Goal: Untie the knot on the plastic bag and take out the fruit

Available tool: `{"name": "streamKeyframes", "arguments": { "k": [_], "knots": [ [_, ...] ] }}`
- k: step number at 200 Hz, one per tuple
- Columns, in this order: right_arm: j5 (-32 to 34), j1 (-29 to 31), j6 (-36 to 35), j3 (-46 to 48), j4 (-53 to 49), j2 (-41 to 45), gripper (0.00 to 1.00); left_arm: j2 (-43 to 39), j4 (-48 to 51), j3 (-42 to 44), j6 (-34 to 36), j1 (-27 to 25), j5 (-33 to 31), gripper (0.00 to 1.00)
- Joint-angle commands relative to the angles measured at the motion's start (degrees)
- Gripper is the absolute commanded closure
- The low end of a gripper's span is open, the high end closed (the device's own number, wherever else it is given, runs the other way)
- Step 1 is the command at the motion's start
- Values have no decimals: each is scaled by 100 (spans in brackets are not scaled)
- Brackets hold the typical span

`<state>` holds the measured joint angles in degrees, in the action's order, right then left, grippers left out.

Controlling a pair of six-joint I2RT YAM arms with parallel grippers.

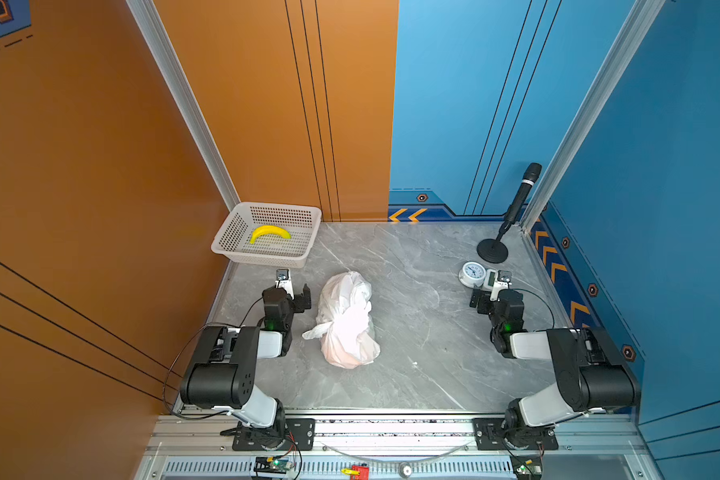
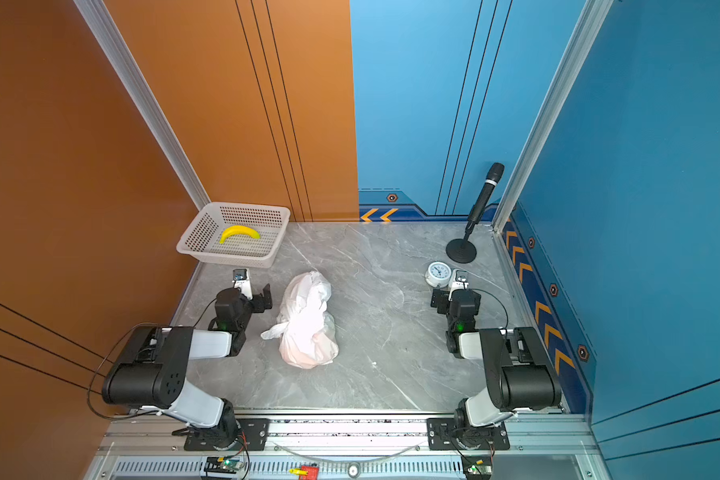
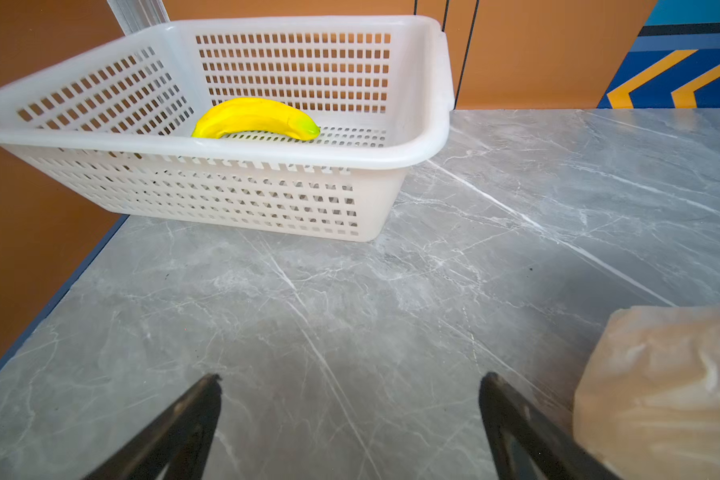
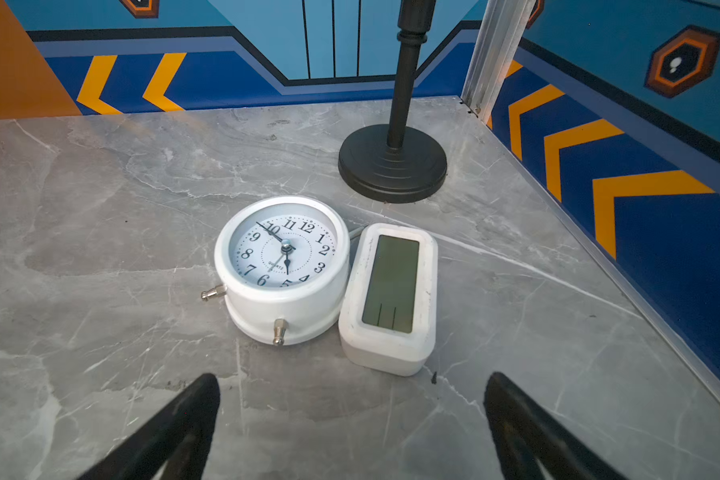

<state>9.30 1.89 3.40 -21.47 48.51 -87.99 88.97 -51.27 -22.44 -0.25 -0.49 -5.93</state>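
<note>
Lying knotted on the grey table [image 1: 412,332], the plastic bag [image 1: 346,320] sits left of the middle in both top views, its knot [image 1: 330,327] turned toward the left arm, with a faint orange tint showing through its lower part. The left gripper [image 3: 350,378] is just beside the bag, its 2 fingers spread wide and empty, facing a white basket [image 3: 412,137] holding 1 banana [image 3: 256,118]. The right gripper [image 4: 352,376], likewise spread and empty, is well apart from the bag, pointing at a round clock [image 4: 281,266] touching a digital clock [image 4: 391,291] near a microphone stand [image 4: 391,166].
</note>
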Motion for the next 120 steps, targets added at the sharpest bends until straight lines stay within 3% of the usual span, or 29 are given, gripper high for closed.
{"name": "streamKeyframes", "arguments": {
  "k": [1, 120],
  "knots": [
    [87, 31, 11, -59, 58, 18, 0, 37, -37, 28, 58, -39, 84, 3],
    [60, 13, 20, -63, 38, 18, 0, 31, -33, 36, 37, 5, 146, 3]
  ]
}}
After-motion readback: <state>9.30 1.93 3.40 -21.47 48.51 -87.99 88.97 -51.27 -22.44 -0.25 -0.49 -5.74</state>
